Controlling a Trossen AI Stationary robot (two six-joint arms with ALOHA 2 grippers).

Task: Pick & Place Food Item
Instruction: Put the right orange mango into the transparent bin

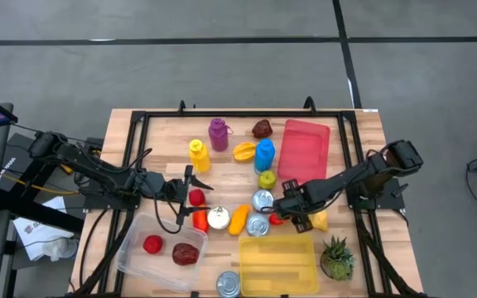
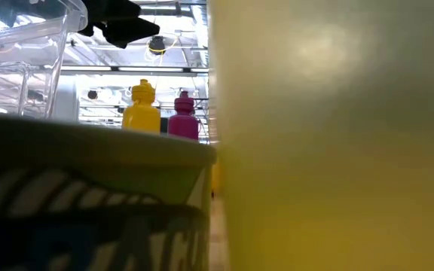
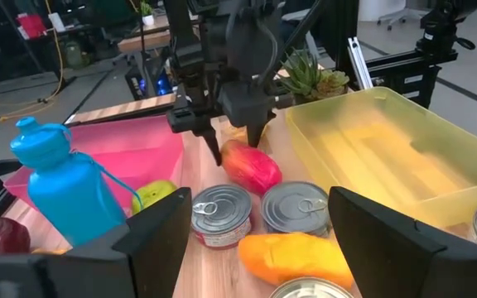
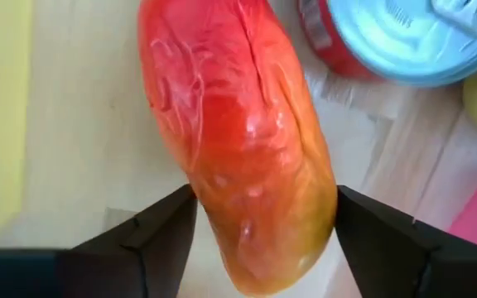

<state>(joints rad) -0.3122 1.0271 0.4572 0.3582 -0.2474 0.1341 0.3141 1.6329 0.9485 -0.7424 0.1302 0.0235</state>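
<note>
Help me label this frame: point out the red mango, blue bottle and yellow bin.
red mango (image 4: 247, 157), right wrist view, middle of skin.
blue bottle (image 3: 65, 186), left wrist view, body.
yellow bin (image 3: 387, 108), left wrist view, far rim.

Four cans, three bottles

A translucent yellow wall fills the right side, with a dark-rimmed can close at lower left. Beyond stand a yellow bottle and a magenta bottle (side by side), a clear container at upper left.
</note>
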